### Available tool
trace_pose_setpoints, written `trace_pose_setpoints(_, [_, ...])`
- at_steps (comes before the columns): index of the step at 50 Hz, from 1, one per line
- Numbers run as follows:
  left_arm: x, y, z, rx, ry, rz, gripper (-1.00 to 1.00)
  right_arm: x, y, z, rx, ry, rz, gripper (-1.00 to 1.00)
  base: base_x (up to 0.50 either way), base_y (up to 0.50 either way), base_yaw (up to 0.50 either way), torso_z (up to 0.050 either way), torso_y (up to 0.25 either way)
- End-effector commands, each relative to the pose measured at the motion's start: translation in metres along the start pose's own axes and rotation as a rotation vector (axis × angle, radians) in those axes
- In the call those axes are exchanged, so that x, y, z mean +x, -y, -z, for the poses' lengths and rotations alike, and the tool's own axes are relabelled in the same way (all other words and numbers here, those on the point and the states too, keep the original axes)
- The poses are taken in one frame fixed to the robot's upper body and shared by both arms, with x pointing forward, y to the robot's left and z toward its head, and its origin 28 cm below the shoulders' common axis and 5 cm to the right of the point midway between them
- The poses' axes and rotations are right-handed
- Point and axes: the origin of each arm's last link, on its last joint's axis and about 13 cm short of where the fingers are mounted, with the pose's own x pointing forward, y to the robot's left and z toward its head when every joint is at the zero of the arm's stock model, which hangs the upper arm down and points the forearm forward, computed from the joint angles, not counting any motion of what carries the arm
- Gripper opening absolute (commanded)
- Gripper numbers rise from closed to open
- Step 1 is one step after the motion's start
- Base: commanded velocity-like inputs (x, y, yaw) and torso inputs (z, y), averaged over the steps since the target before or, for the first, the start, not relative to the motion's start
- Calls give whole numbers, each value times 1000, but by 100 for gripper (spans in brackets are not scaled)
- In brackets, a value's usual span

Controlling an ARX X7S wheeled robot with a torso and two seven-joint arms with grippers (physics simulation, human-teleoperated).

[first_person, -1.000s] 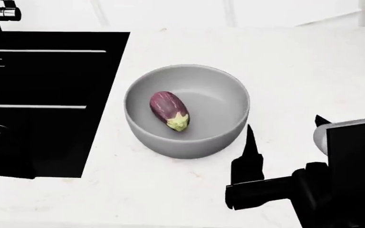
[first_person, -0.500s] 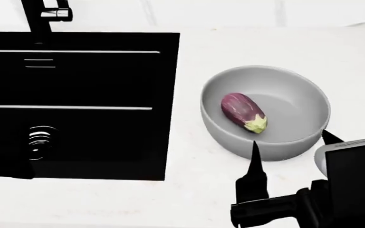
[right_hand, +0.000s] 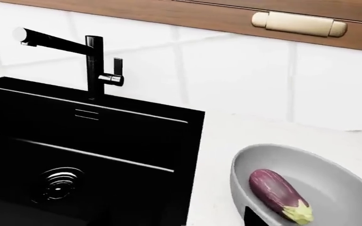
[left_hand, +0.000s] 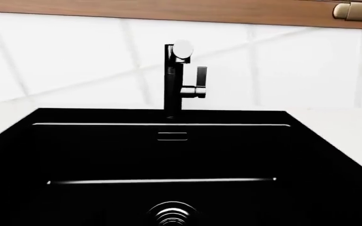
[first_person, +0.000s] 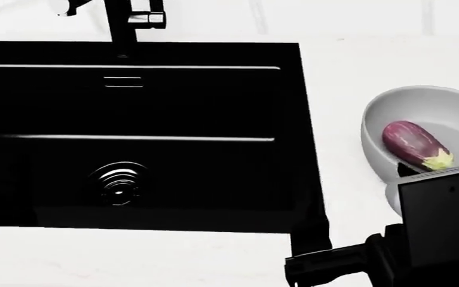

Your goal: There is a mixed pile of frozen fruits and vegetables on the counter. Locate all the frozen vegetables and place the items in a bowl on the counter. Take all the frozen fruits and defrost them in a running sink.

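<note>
1. Lying inside the grey bowl (first_person: 377, 128) on the white worktop (first_person: 337, 78), the eggplant (first_person: 415, 145) points its pale stem toward me.
2. My right claw (first_person: 309, 239) hangs near the bowl's rim; whether its tips are spread, I cannot tell.
3. Beside the bowl sits the black sink (first_person: 134, 128), with its drain (first_person: 118, 183) and dark faucet (right_hand: 86, 54).

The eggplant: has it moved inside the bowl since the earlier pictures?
No. The eggplant lies at the same spot in the bowl, stem cap toward the robot; only the head view has swung toward the sink.
</note>
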Motion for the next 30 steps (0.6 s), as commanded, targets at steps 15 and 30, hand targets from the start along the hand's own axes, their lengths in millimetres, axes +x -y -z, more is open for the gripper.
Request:
trace_pose_setpoints(15, [-1,3,-4,4,-2,5,100,0,-1,1,30,-24,-15,100,23,500,0,0,0])
trace_pose_setpoints(30, [-4,4,-2,-1,-4,10,100,-1,-1,2,45,-21,-17,100,21,500,0,0,0])
